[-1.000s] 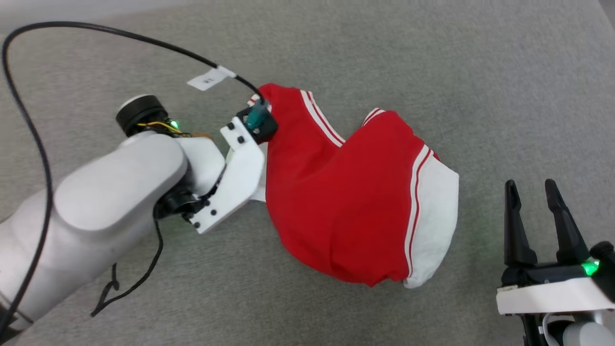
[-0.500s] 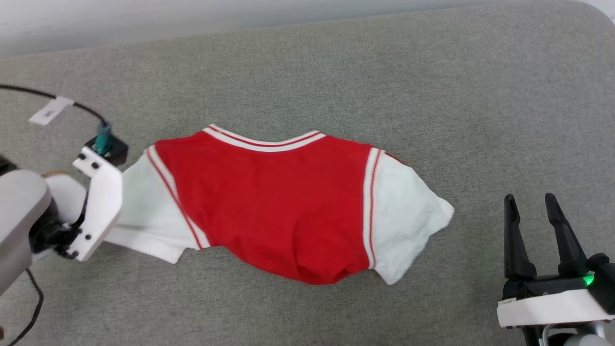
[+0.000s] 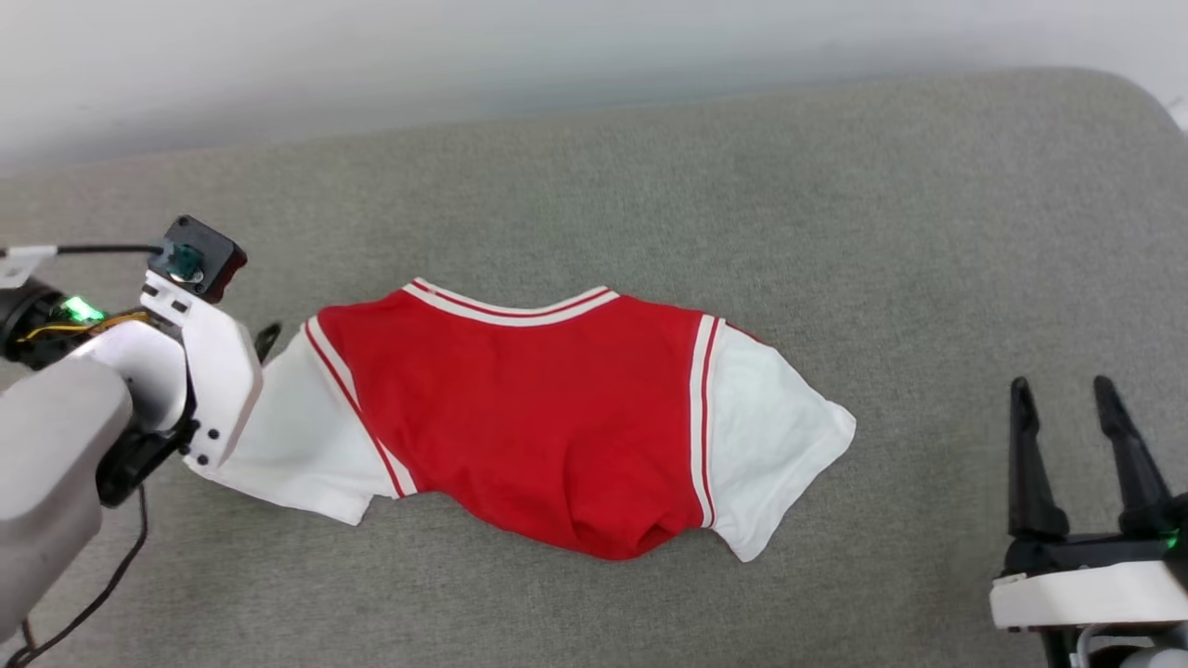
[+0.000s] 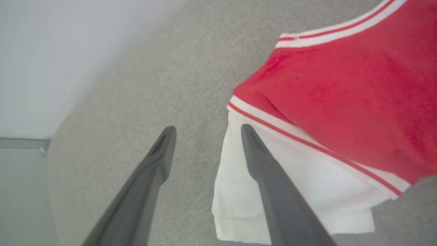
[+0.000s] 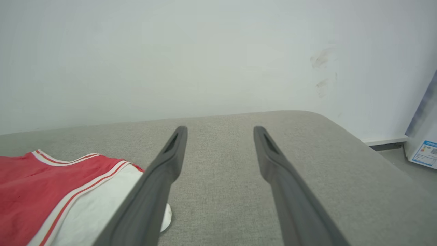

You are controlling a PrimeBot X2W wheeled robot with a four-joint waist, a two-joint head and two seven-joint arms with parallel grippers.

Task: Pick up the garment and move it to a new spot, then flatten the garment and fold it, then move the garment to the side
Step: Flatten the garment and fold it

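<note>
The garment lies spread on the grey padded surface, plain red side up, with a white sleeve at each end and its lower edge bunched. My left gripper is at the left sleeve, mostly behind its white bracket. In the left wrist view it is open, one finger lying over the white sleeve of the garment, with nothing between the fingers. My right gripper stands open at the lower right, clear of the right sleeve. The right wrist view shows that gripper empty, the garment to its left.
A pale wall runs behind the surface, whose far right corner is rounded. A black cable hangs from my left arm. A white box stands on the floor beyond the right edge. The surface's left edge is near my left gripper.
The left gripper dragged the garment from a bunched heap out into a spread shape, then opened and let go of the left sleeve. The head camera has tilted up.
</note>
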